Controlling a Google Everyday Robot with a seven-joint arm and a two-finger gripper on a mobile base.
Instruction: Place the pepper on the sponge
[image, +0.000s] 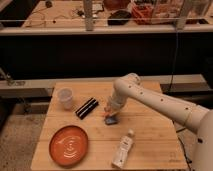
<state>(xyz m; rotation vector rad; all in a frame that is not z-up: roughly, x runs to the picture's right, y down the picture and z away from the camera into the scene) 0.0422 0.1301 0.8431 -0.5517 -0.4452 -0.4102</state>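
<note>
The blue sponge (111, 120) lies on the wooden table (155, 135) near its middle, partly covered from above by my gripper (110, 113). The gripper hangs at the end of the white arm (150, 97), which reaches in from the right and bends down onto the sponge. A small orange-red bit, the pepper (106, 108), shows at the gripper's left side, just above the sponge. The pepper is in the gripper.
A black ridged bar (86, 107) lies left of the sponge, with a white cup (65, 97) further left. A round orange plate (68, 145) sits at the front left. A white bottle (123, 149) lies at the front, below the sponge. A dark bench runs behind the table.
</note>
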